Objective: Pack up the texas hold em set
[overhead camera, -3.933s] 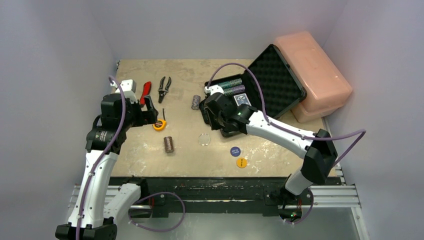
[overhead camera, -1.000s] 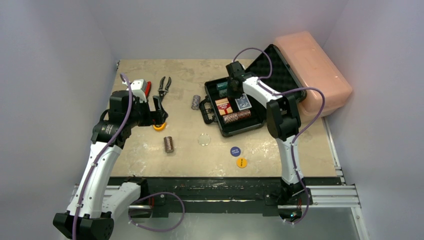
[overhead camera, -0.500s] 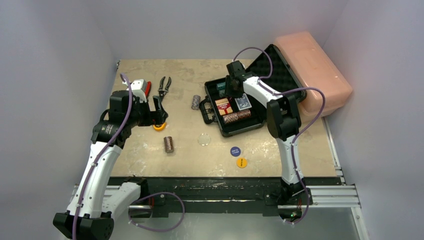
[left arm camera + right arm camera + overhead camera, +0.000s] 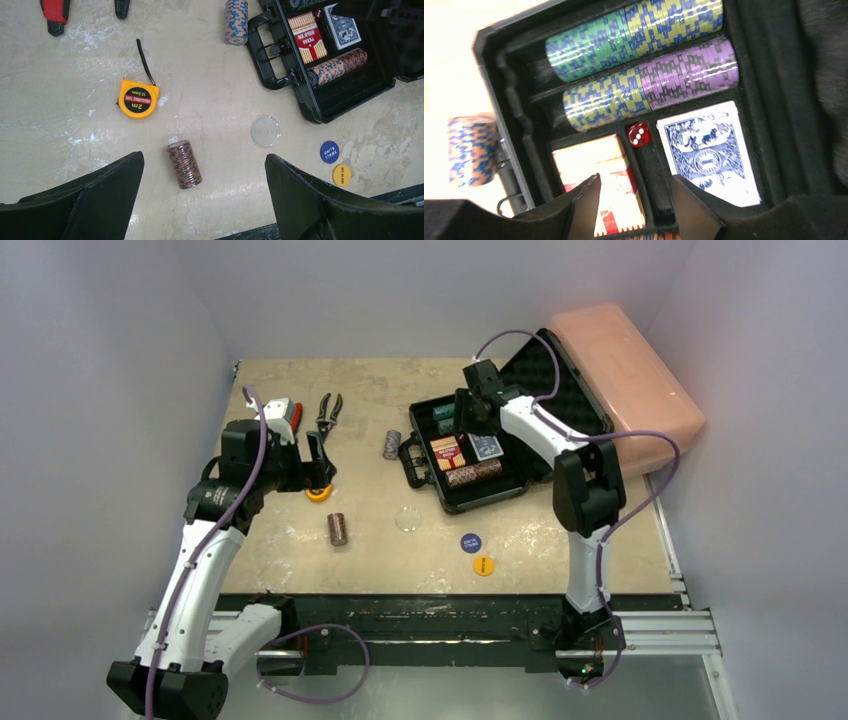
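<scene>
Black left tool is wide open and holds nothing. It hangs over the left part of the table. From above, it hides part of the yellow tape measure. Its own camera shows the whole tape measure lying flat. Pliers lie behind it.

A brown chip stack lies on its side and shows between the left tool's fingers, not touched. Next come a clear button, a blue button and a yellow button. All three are loose on the table in front of the black case. A blue and tan chip stack lies just beside the case handle.

The case is open, and its lid stands up next to the pink box. The right tool hangs over the inside of the case, part way open, with nothing in it. Only its camera shows the green, yellow and purple chip rows clearly. There the red die sits between the red deck and the blue deck. From above, the right arm covers part of those chip rows.
</scene>
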Controlling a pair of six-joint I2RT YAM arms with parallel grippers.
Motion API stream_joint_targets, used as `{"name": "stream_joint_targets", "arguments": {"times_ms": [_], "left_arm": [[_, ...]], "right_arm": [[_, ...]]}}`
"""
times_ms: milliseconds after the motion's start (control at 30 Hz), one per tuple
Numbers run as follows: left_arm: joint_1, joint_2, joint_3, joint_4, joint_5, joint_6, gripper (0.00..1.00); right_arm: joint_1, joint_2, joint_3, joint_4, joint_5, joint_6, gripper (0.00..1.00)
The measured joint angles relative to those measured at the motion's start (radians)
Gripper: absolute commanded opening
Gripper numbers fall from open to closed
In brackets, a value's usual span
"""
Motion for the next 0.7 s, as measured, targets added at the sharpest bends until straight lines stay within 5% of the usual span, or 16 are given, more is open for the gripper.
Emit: {"name": "stream_joint_targets", "arguments": {"times_ms": [367,700], "left_arm": [[0.0,0.035,0.004,-0.016,-0.028,0.0,0.92],[-0.002,0.076,-0.01,-0.079,-0.046,-0.032,0.92]], "right_arm": [[0.0,-0.369,-0.249,0.055,-0.016,-0.013,0.91],[0.0,-0.587,-0.512,0.111,-0.062,-0.01,0.97]]}}
